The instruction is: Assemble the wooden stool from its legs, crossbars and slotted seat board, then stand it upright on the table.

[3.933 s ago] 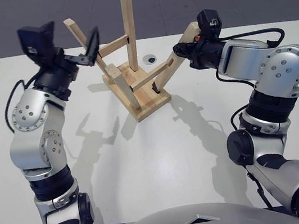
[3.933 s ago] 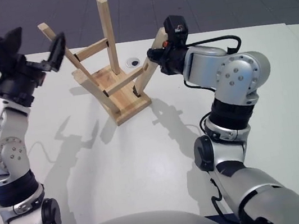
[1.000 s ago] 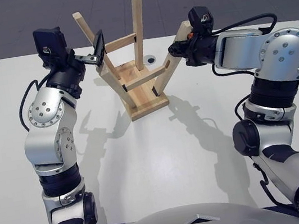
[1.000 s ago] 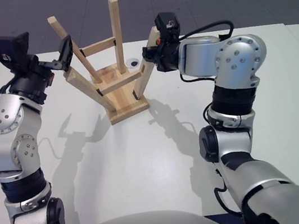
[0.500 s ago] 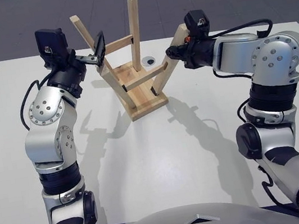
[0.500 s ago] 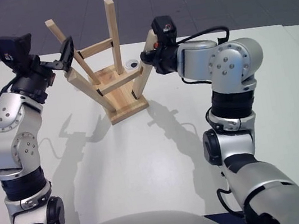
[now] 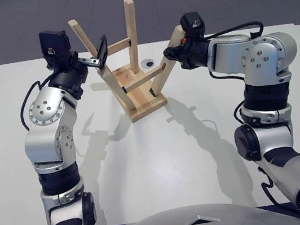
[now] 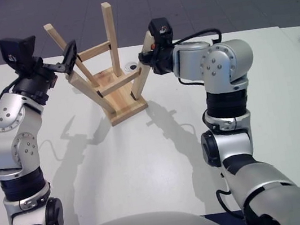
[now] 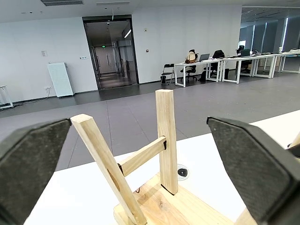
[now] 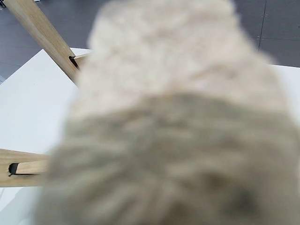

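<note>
Both arms have drawn in closer to the pale wooden stool (image 7: pixel 134 86) over the last moment. The left arm has dipped and swung inward, and the right forearm has pulled nearer to the stool's side. The stool itself has barely shifted.

It rests upside down near the far middle of the white table (image 7: pixel 147 164). Its rectangular slotted seat board (image 7: pixel 144 103) lies flat on the surface and its four legs point upward, joined by thin wooden crossbars (image 7: pixel 142 80).

The left gripper (image 7: pixel 97 53) hovers at the stool's left side, level with the upper part of the two left legs. Its jaws are wide apart and grip nothing, and its dark padded fingers (image 9: pixel 33 164) frame the far legs in the wrist view.

The right gripper (image 7: pixel 174 53) is clamped on the slanted front right leg (image 7: pixel 164 76), close to the leg's top end. Blurred pale wood sits right against the right wrist camera.

A small round grey opening (image 7: pixel 148 63) is set into the table just behind the stool.
</note>
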### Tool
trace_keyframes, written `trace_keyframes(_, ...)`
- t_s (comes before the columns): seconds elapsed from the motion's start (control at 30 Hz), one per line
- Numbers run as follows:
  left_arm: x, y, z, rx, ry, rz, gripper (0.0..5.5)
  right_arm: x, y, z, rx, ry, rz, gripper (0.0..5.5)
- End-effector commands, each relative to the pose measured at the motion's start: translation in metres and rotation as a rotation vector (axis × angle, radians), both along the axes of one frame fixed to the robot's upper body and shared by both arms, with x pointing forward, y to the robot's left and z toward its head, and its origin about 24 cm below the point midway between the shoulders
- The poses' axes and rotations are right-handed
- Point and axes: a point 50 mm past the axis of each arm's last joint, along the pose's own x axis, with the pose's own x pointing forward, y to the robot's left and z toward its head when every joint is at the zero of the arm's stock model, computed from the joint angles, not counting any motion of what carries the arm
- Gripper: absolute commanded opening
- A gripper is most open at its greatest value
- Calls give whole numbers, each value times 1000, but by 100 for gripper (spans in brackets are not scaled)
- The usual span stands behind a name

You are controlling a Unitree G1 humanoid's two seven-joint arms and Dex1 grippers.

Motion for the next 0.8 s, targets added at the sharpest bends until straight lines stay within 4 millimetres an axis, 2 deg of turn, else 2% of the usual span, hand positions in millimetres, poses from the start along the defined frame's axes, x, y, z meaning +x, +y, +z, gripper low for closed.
trace_keyframes(0.03,2,-3,-4,5,29,-24,540,-2,-10,-54,-128,239,-73,104)
trace_keyframes(0.17,1,-2,-4,4,29,-14,540,-8,-2,-57,-135,250,8,104)
trace_keyframes(0.33,2,-1,-4,-3,32,-6,540,-19,14,-78,-152,304,104,104)
trace_keyframes(0.53,4,0,-4,-7,33,-3,540,-29,24,-96,-212,331,207,104)
trace_keyframes(0.67,4,0,-3,-7,32,-4,540,-32,23,-99,-257,309,221,104)
trace_keyframes(0.8,6,2,-3,-8,36,18,540,-46,29,-101,-270,290,331,107)
